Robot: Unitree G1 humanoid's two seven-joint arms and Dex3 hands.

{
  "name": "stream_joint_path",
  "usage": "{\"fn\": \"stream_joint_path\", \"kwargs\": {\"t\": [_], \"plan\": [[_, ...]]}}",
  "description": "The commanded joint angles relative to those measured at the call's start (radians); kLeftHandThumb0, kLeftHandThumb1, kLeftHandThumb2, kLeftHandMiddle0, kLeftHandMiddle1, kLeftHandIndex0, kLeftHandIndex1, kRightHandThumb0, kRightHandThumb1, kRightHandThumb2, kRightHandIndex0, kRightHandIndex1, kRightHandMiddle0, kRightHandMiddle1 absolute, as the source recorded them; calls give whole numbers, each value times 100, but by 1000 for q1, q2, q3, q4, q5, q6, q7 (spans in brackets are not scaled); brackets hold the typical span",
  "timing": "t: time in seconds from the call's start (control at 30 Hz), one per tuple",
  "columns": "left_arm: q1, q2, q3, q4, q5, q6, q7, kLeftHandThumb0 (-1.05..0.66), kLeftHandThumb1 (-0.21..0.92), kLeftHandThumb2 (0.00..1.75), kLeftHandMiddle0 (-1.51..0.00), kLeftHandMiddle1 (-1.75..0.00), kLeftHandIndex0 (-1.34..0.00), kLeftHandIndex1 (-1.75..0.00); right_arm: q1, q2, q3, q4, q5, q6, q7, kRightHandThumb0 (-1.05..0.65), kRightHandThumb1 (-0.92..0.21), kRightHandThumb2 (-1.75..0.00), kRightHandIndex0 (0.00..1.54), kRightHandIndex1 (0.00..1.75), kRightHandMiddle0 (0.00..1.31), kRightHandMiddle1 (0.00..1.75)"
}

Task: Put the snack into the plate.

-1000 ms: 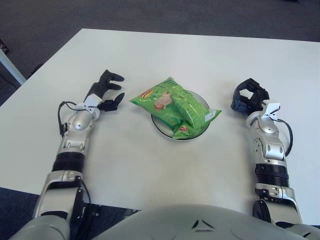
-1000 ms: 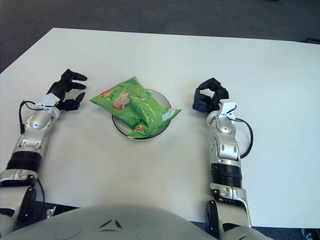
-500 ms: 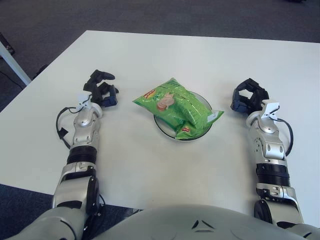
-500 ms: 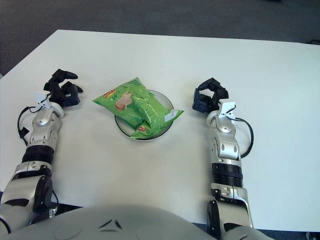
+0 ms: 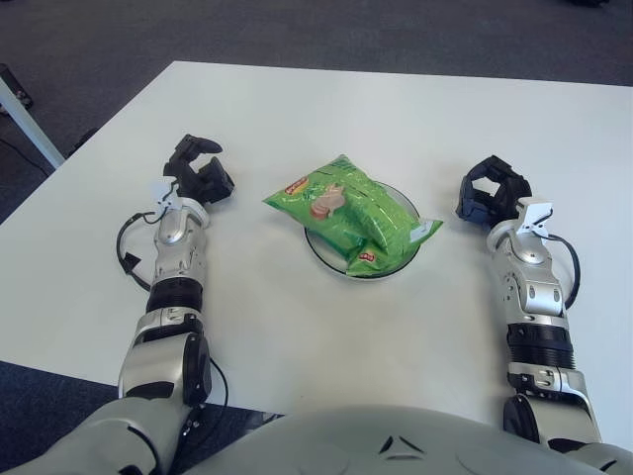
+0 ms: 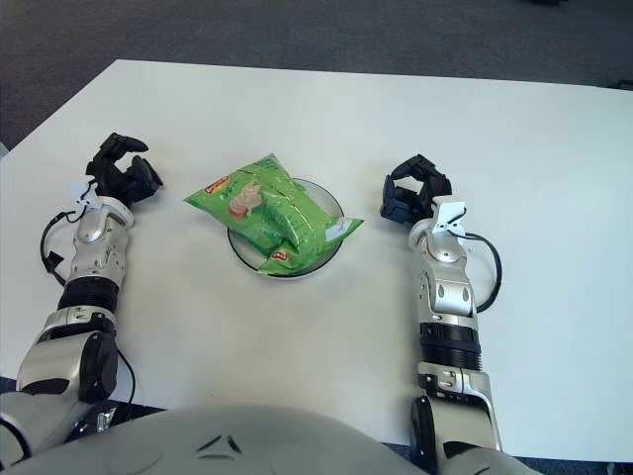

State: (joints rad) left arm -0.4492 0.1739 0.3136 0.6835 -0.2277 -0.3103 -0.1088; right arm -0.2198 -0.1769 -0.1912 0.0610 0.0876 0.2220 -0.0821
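Observation:
A green snack bag [image 5: 348, 211] lies on the round plate [image 5: 329, 254] in the middle of the white table, covering most of it and overhanging its rim. My left hand [image 5: 198, 176] rests on the table to the left of the plate, clear of the bag, fingers curled and empty. My right hand [image 5: 492, 194] rests on the table to the right of the plate, fingers curled and empty.
The white table [image 5: 297, 327] ends in a front edge close to my body and a left edge near my left arm. Dark carpet floor [image 5: 89, 49] lies beyond it. A pale table leg [image 5: 25, 124] stands at far left.
My left hand has pulled back from the bag toward my left side, and its fingers have curled from spread to shut. The bag, plate and right hand have not moved.

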Motion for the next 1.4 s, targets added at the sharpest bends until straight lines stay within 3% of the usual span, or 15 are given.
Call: {"fn": "stream_joint_path", "kwargs": {"t": [0.0, 0.2, 0.33, 0.63, 0.9, 1.37], "plan": [[104, -58, -7, 32, -25, 59, -13, -42, 49, 110, -127, -175, -47, -175, 52, 2, 4, 30, -14, 56, 4, -48, -31, -133, 123, 175, 62, 175], [147, -104, -30, -48, -47, 117, -24, -44, 44, 116, -128, -175, -51, -175, 62, -1, 6, 21, -12, 54, 13, -48, -33, -130, 120, 175, 60, 175], [220, -146, -87, -193, -41, 155, -16, -46, 38, 123, -130, -175, -56, -175, 67, -5, 9, 16, -15, 53, 17, -47, -34, -129, 118, 175, 60, 175], [331, -143, -181, -359, 19, 175, -4, -48, 33, 130, -130, -175, -60, -175, 78, -13, 7, 11, -11, 50, 31, -48, -32, -131, 121, 175, 61, 175], [372, -108, -252, -390, 133, 131, 7, -48, 31, 132, -130, -175, -61, -175, 81, -8, 1, 7, -6, 59, 32, -49, -30, -133, 124, 175, 63, 175], [416, -97, -287, -417, 108, 138, -64, -47, 35, 127, -126, -175, -58, -175, 82, 0, 0, 21, -1, 48, 48, -49, -28, -135, 126, 175, 64, 175]]}}
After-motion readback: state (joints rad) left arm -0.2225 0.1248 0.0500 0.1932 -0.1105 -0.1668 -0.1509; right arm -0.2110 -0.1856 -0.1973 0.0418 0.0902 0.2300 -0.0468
